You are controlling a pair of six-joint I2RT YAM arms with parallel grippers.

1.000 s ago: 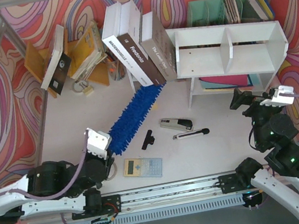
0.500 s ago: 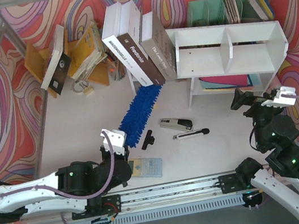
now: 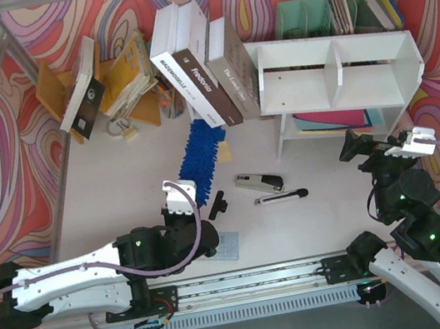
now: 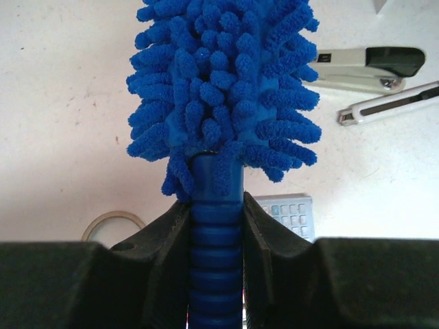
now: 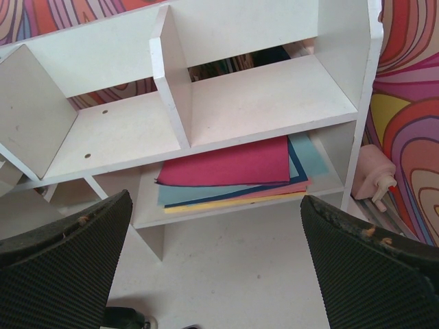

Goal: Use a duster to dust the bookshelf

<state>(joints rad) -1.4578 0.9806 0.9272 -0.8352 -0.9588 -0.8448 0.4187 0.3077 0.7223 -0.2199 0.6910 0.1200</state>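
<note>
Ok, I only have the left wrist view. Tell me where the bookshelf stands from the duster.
Observer: The bookshelf stands to the right of the duster, at the table's far right.
Operator: Report the right gripper.
Observer: The right gripper is open and empty, facing the bookshelf's front.
Operator: Say what the shelves hold.
Observer: Upper compartments bare; coloured paper sheets lie on the lower tier.

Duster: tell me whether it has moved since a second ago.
Yes. The duster has swung its handle end rightward, toward the stapler.
</note>
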